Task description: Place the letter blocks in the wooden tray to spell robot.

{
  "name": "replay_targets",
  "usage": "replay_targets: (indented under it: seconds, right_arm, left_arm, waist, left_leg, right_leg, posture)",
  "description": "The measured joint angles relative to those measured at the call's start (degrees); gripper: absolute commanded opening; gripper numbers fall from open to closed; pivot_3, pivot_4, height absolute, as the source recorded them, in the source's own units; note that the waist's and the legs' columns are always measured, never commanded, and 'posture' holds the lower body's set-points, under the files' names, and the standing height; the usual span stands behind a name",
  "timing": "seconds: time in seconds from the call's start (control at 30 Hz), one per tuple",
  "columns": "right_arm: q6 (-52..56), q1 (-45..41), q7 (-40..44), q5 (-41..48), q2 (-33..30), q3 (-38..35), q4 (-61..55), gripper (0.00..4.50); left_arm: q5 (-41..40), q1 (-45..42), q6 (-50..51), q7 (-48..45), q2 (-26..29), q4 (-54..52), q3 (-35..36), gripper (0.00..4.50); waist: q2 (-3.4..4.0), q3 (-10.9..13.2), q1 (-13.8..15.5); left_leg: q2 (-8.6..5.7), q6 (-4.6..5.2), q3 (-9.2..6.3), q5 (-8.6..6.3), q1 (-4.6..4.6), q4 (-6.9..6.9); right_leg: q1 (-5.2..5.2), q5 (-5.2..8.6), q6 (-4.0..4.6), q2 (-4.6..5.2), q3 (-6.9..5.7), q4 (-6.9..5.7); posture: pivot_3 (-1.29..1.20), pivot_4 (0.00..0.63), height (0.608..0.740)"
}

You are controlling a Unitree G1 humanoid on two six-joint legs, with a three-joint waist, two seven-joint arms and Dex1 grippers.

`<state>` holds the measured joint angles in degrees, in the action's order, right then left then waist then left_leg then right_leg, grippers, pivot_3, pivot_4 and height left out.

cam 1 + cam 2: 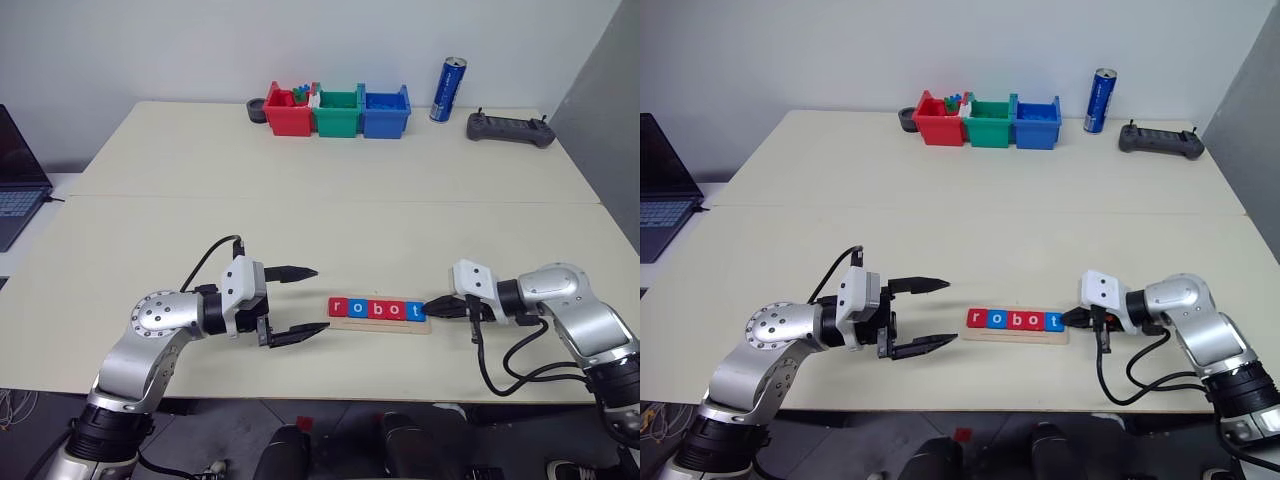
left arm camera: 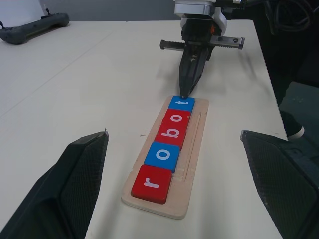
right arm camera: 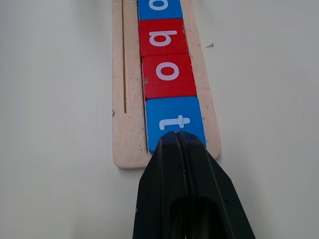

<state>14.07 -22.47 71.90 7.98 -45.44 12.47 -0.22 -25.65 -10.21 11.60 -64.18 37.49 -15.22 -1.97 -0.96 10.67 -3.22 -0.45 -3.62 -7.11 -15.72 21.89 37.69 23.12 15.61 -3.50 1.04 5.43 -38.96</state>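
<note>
Left wrist view looks along the wooden tray [image 2: 192, 164], which lies flat on the pale table [image 1: 300, 200] with all five letter blocks [image 2: 167, 144] seated in a row inside it; from the near end they read r, o, b, o, t; the r block [image 2: 151, 183] is red, the first o [image 2: 162, 155] blue, the b [image 2: 170, 133] and second o [image 2: 176, 118] red, the t block [image 2: 182, 103] blue; the blocks sit edge to edge along one long side of the tray, leaving a bare strip of wood with a groove on the other side.

Right gripper [image 3: 177, 135] is clenched with nothing between its fingers, its black tips pressed together to a single point; that point rests at the outer edge of the t block, at the tray's right end; in the head views the right gripper [image 1: 432, 306] reaches in low from the right.

Left gripper [image 1: 315, 300] hovers just off the tray's left end, released, its two fingers spread well apart and holding nothing.

Far across the table stand a red bin [image 1: 288, 110], a green bin [image 1: 337, 111] and a blue bin [image 1: 385, 111] side by side; a blue can [image 1: 448, 90] stands upright to their right, a dark controller [image 1: 510, 128] beyond it; a laptop [image 1: 18, 180] sits at the left edge.
</note>
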Motion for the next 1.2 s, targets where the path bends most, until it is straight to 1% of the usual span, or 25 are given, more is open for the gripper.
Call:
replay_targets:
  seconds: [0.2, 0.37, 0.47, 0.6, 0.67, 0.8, 0.87, 1.2]
  right_arm:
    - [1.02, 0.40, -0.43, 0.11, 0.60, 0.07, -1.13, 0.03]
    - [6.09, 0.53, 0.48, 3.05, -0.87, -0.78, -4.65, 0.03]
    - [8.46, 0.62, 1.85, 5.48, -4.05, -2.83, -8.05, 0.54]
    - [8.85, 1.41, 3.38, 6.50, -7.55, -4.29, -9.15, 1.96]
    - [8.78, 1.45, 3.69, 6.57, -8.18, -4.29, -9.13, 2.57]
    - [8.74, 1.44, 4.11, 6.56, -8.52, -4.29, -9.03, 4.05]
    - [8.69, 1.48, 4.13, 6.53, -8.58, -4.29, -9.04, 4.47]
    - [8.05, 1.59, 3.73, 5.19, -8.54, -3.87, -8.57, 4.47]
  left_arm:
    - [-0.02, 0.01, -0.07, -0.12, 0.02, 0.00, 0.00, 4.50]
    - [-0.37, 0.00, 1.09, 0.08, 0.87, -0.01, 0.17, 4.50]
    - [0.52, 0.00, 1.82, 1.03, 1.88, 0.02, 0.15, 4.50]
    - [2.05, 0.00, 1.83, 1.36, 2.77, 0.06, 0.07, 4.50]
    - [2.38, -0.07, 2.20, 2.05, 2.77, 0.05, -0.06, 4.50]
    - [3.82, -0.53, 3.27, 2.87, 2.88, 0.05, -0.39, 4.50]
    - [4.27, -0.86, 4.15, 2.87, 3.12, 0.05, -0.87, 4.50]
    - [4.30, -1.30, 5.57, 2.31, 3.30, 0.04, -1.13, 4.50]
  waist:
    - [0.00, 0.00, 0.03]
    - [0.01, 0.00, 0.05]
    - [0.00, 0.01, 0.13]
    - [0.00, 0.01, 0.13]
    - [0.00, 0.01, 0.05]
    - [-0.01, 0.01, 0.07]
    - [-0.01, 0.01, 0.09]
    - [-0.01, 0.01, 0.08]
  left_leg:
    - [-0.01, 0.00, 0.00, 0.00, 0.01, 0.00]
    - [-0.01, 0.00, -0.01, 0.00, 0.01, 0.00]
    - [-0.02, 0.00, -0.03, 0.00, 0.02, 0.00]
    - [-0.01, 0.00, -0.01, 0.00, 0.02, 0.00]
    - [0.00, 0.00, 0.00, 0.00, 0.01, 0.00]
    - [-0.01, 0.00, 0.00, 0.00, 0.03, 0.00]
    - [-0.01, 0.00, 0.00, 0.00, 0.03, 0.00]
    - [0.00, 0.00, 0.00, 0.00, 0.02, 0.00]
  right_leg:
    - [0.00, 0.00, 0.00, 0.00, 0.00, 0.00]
    - [0.00, 0.00, 0.00, 0.00, 0.00, 0.00]
    - [0.00, 0.00, 0.00, 0.01, -0.02, 0.01]
    - [0.00, 0.00, -0.01, 0.01, -0.03, 0.01]
    - [0.00, 0.00, 0.00, 0.01, -0.02, 0.01]
    - [0.00, 0.00, -0.01, 0.00, -0.02, 0.01]
    - [0.00, 0.00, -0.01, 0.00, -0.03, 0.02]
    - [0.00, 0.00, -0.01, 0.00, -0.03, 0.01]
  posture:
    - [0.00, 0.150, 0.740]
    - [0.00, 0.150, 0.740]
    - [0.00, 0.150, 0.740]
    - [0.00, 0.150, 0.740]
    - [0.00, 0.150, 0.740]
    - [0.00, 0.150, 0.740]
    - [0.00, 0.150, 0.740]
    - [0.00, 0.150, 0.740]
